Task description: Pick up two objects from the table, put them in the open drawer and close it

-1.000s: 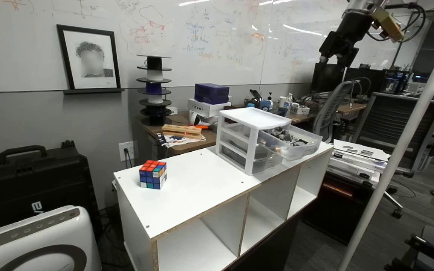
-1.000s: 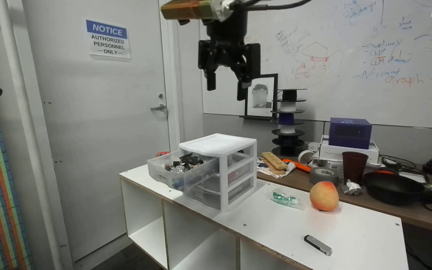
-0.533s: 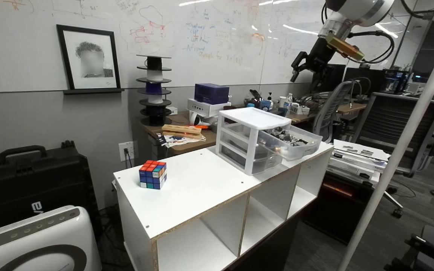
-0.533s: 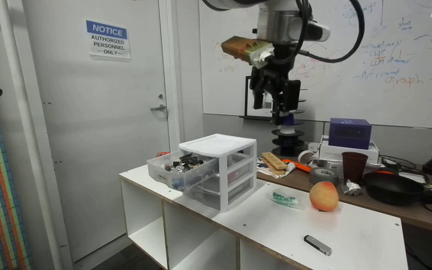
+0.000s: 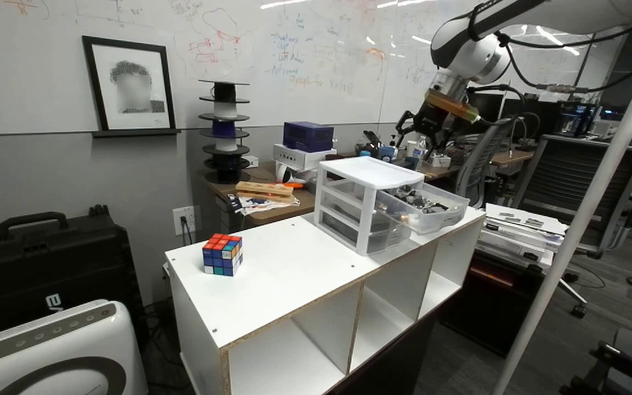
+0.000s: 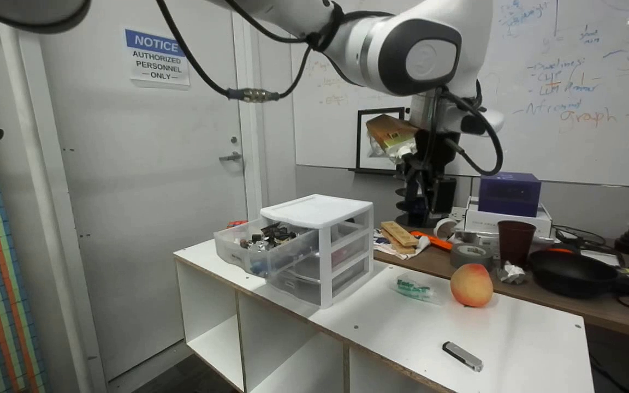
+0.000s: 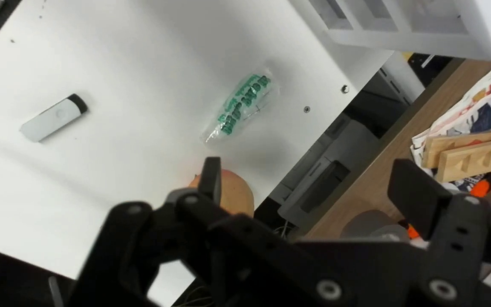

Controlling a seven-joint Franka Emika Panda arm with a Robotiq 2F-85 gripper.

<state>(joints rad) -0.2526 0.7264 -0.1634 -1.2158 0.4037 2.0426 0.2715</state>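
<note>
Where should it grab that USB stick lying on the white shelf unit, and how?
Pinch the USB stick by its two long sides near the middle, probably from straight above. It lies flat on the white top, long and narrow, so closing across its width suits best. The open claw would likely need to turn: its opening runs more along the stick than across.

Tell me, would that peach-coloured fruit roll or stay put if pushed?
Probably roll: the fruit looks nearly round. The wrist view shows it near the edge of the white top, so a push that way might send it off. Its skin looks smooth, so it could perhaps slip in a loose grip.
</note>
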